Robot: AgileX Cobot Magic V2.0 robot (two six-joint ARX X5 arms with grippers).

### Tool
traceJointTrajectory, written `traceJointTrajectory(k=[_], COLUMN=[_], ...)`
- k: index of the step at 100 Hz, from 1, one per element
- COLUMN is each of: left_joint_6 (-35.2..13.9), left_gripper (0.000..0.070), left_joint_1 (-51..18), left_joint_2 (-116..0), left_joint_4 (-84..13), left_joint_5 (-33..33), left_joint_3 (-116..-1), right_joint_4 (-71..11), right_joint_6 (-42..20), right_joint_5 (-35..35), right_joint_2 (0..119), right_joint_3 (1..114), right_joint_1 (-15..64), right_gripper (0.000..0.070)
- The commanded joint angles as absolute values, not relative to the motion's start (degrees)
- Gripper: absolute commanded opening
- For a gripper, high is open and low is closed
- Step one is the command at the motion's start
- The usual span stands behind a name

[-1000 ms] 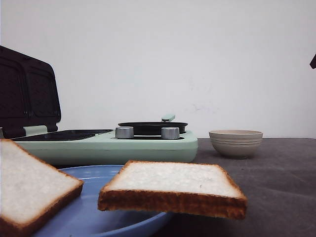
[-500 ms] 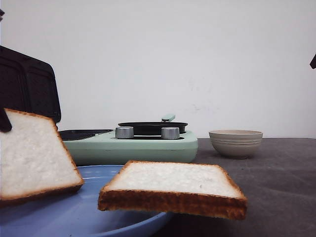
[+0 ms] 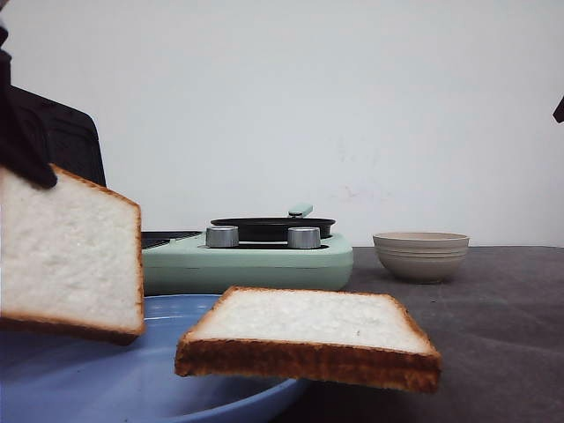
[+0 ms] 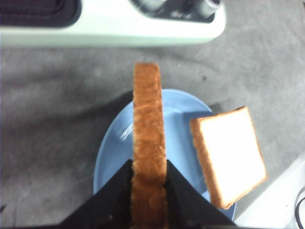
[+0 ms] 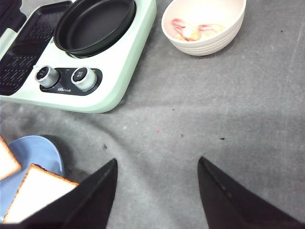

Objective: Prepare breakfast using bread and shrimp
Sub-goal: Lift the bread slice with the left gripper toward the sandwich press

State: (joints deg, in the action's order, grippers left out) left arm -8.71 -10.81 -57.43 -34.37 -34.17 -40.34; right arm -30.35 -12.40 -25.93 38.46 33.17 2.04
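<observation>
My left gripper (image 4: 149,168) is shut on one slice of bread (image 3: 70,256) and holds it on edge in the air above the blue plate (image 3: 159,388); the wrist view shows its brown crust (image 4: 148,119) between the fingers. The second slice (image 3: 308,335) lies flat, overhanging the plate's right rim, also in the left wrist view (image 4: 231,152) and the right wrist view (image 5: 33,193). The shrimp (image 5: 195,29) lie in a cream bowl (image 3: 421,254). My right gripper (image 5: 157,164) is open and empty above the grey table.
A mint-green breakfast maker (image 3: 256,260) stands behind the plate, with a black pan (image 5: 95,24), two silver knobs (image 5: 64,76), a ridged grill plate (image 5: 24,57) and its dark lid (image 3: 62,141) raised at the left. A white object (image 4: 281,205) lies beside the plate.
My left gripper has lifted the held slice up off the plate, and the slice has tipped from leaning to nearly upright. The other slice and the right arm have not moved.
</observation>
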Motion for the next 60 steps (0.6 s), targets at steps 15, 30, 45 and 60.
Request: traceJointTrajectory(k=[15, 30, 45, 60], left_joint_6=[-10.35, -11.64, -11.70, -12.14], left_gripper=[0.0010, 0.0010, 0.0010, 0.0010], left_joint_1=[-12.95, -14.48, -16.10, -17.45], left_joint_2=[-57.23, -56.97, -56.34, -55.29], left_joint_4=[-30.70, -28.69, -26.83, -24.21], left_joint_5=[-32.69, -31.68, -30.17, -26.46], left_joint_3=[-40.97, -40.97, -40.99, -40.99], right_joint_4=[-30.13, -30.11, -30.11, -30.09], right_joint_6=[-11.97, -11.97, -11.94, -11.94], right_joint_5=[-26.13, -26.11, -26.11, -26.11], right_joint_2=[38.85, 38.85, 38.85, 38.85], right_joint_3=[33.91, 33.91, 33.91, 33.91], right_joint_1=[2.13, 2.13, 2.13, 2.13], right_gripper=[0.0329, 0.0329, 0.0329, 0.0329])
